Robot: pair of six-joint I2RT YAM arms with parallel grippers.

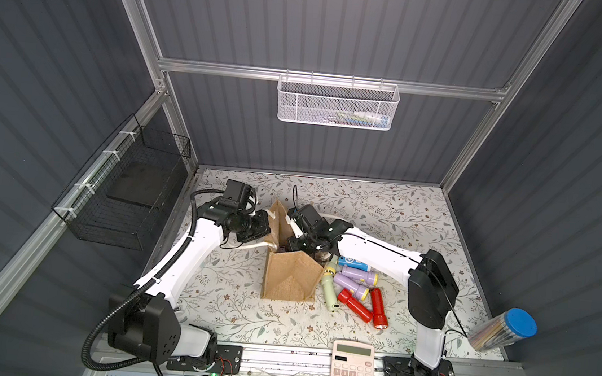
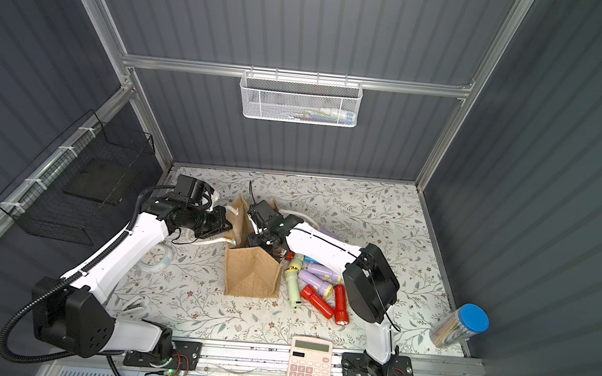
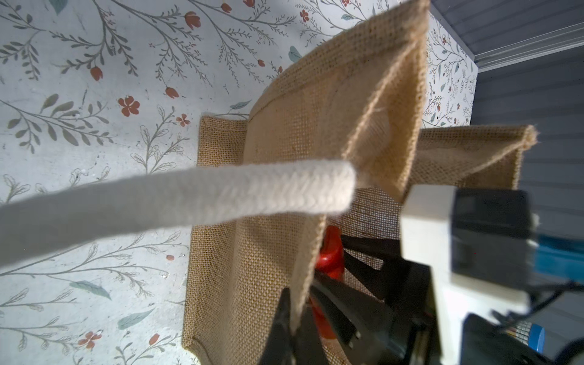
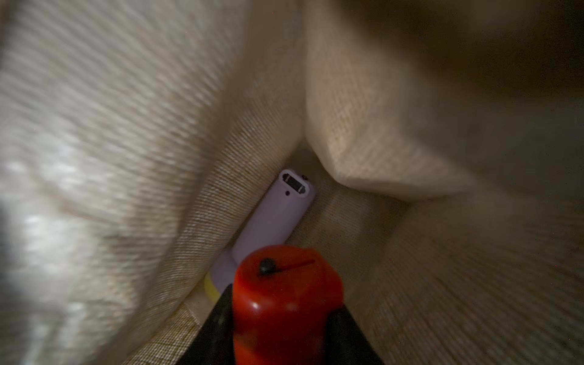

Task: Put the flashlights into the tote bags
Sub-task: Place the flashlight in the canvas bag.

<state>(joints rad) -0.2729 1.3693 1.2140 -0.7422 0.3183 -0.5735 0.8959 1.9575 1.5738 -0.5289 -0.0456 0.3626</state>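
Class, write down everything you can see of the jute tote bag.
The tote bag is tan, coarse-woven jute, boxy, with thick white rope handles. It stands open on the floral table, its near side creased inward. The left gripper pinches its rim; the right gripper reaches inside holding a red flashlight. A lilac flashlight lies inside against a wall.
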